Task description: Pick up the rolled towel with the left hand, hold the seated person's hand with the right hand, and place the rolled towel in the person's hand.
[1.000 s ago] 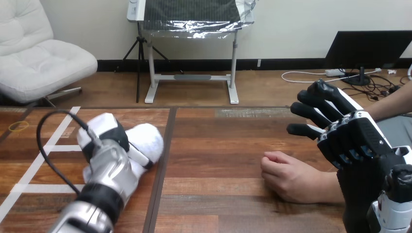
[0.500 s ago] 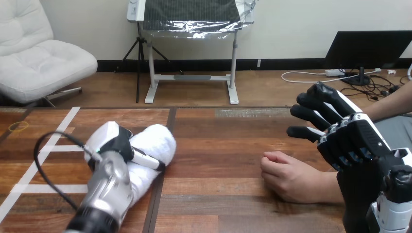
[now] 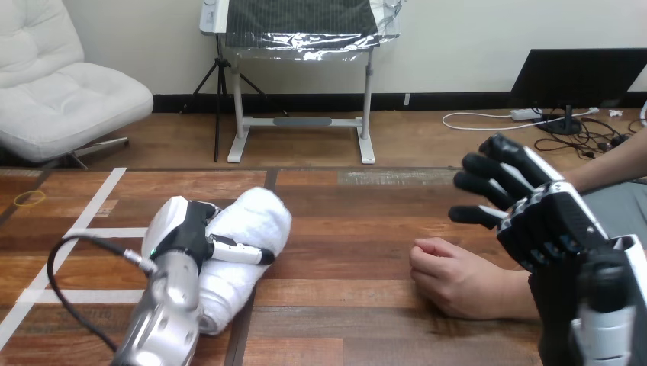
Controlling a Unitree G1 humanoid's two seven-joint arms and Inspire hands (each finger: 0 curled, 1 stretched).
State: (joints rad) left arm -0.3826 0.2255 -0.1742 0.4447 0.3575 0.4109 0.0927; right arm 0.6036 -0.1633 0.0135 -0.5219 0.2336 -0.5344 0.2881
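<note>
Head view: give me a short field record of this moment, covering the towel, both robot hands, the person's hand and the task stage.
rolled towel: white, held in the left hand, left of centre
left hand: on the rolled towel, fingers curled round it
right hand: at the right, fingers relaxed, holding nothing
person's hand: loose fist resting on the table, below and left of the right hand
task stage: towel gripped, not yet in the person's hand; person's hand not yet held
</note>
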